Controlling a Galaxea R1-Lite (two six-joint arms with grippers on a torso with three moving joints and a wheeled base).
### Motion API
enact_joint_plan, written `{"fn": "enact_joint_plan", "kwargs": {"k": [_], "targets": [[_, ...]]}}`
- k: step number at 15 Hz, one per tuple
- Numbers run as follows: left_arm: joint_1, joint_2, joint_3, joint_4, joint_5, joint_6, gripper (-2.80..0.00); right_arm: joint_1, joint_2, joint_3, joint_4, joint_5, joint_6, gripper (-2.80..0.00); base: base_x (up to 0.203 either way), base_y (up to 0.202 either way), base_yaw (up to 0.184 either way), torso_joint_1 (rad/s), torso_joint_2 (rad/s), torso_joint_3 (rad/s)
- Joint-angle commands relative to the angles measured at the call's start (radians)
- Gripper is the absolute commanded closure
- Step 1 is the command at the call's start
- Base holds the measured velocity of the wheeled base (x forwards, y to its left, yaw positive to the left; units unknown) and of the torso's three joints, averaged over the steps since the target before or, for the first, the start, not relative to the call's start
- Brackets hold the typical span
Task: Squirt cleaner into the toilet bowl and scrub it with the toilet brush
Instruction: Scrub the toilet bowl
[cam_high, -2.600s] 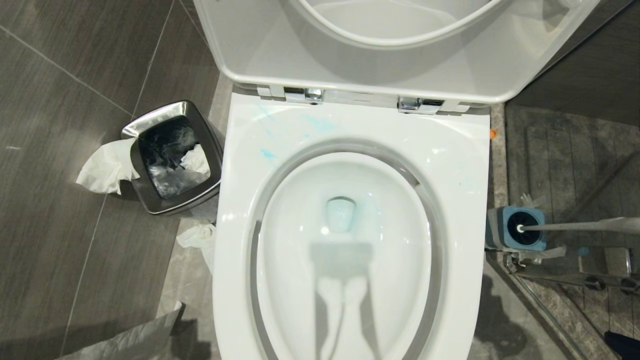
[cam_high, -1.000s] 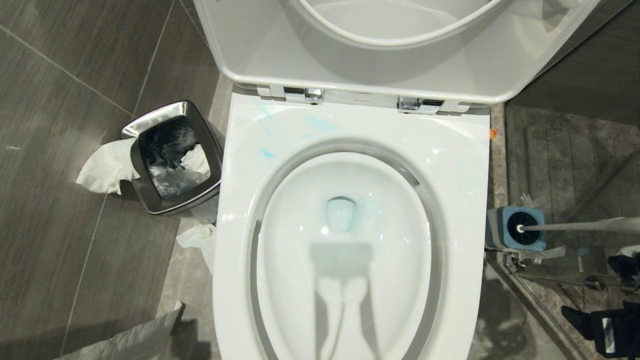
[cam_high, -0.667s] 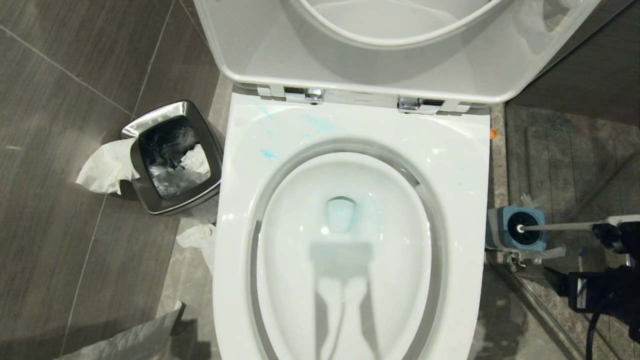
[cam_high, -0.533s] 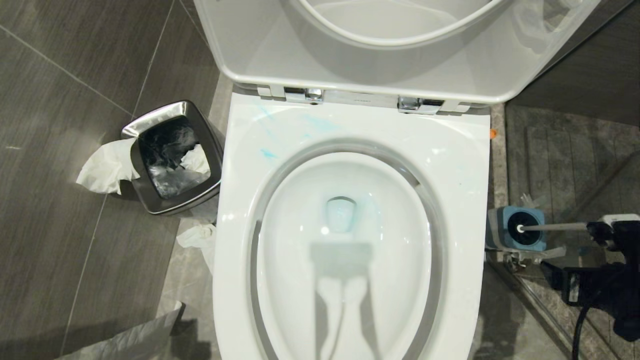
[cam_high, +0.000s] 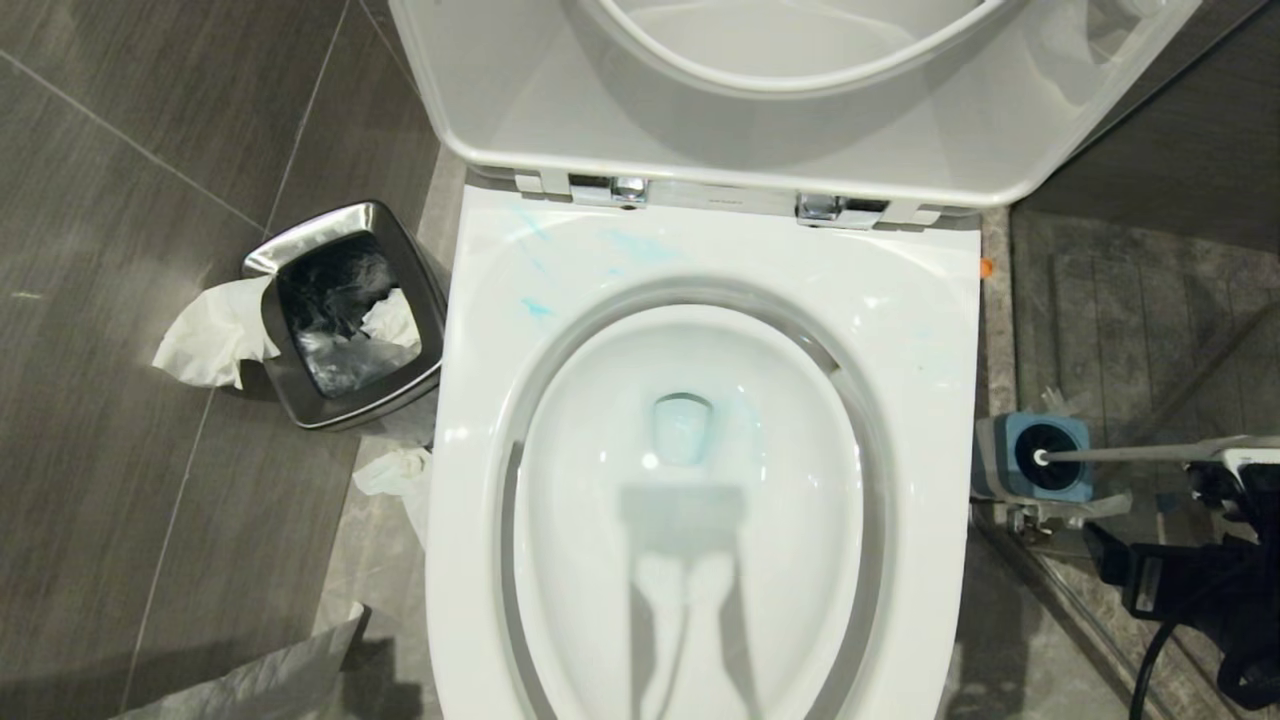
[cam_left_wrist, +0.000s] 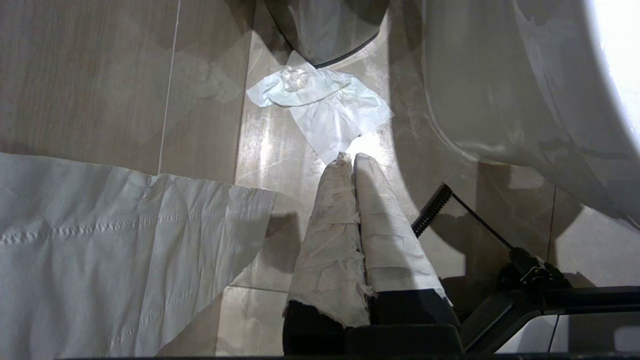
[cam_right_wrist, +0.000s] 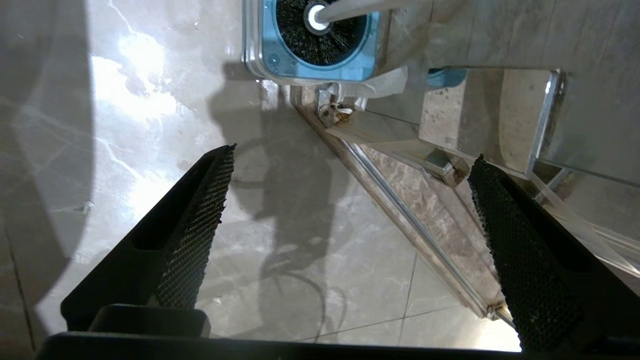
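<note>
Evidently the right gripper (cam_right_wrist: 350, 200) stood spread wide and empty near the toilet brush (cam_high: 1110, 455), likely ready to seize its handle, while the left gripper (cam_left_wrist: 352, 162) hung clenched and idle

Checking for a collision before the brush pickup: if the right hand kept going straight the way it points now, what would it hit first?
Probably the bare floor: the open right hand points down at tile beside the metal shower rail. The toilet brush in its holder lies off that line, though depth is unclear.
</note>
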Motion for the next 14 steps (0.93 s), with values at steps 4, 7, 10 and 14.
{"fn": "enact_joint_plan", "kwargs": {"k": [4, 7, 10, 14], "targets": [[0.001, 0.001, 0.0, 0.0, 0.0, 0.0, 0.0, -0.095, 0.061, 0.021, -0.116, -0.001, -0.01, -2.8, 0.0, 0.0, 0.0, 0.0, 0.0, 0.0], [0.001, 0.0, 0.0, 0.0, 0.0, 0.0, 0.0, -0.133, 0.123, -0.017, -0.151, 0.006, -0.029, -2.8, 0.0, 0.0, 0.0, 0.0, 0.0, 0.0], [0.001, 0.0, 0.0, 0.0, 0.0, 0.0, 0.0, -0.143, 0.138, -0.074, -0.152, 0.076, -0.058, -2.8, 0.0, 0.0, 0.0, 0.0, 0.0, 0.0], [0.001, 0.0, 0.0, 0.0, 0.0, 0.0, 0.0, -0.159, 0.126, -0.076, -0.155, 0.294, -0.098, -2.8, 0.0, 0.0, 0.0, 0.0, 0.0, 0.0]]}}
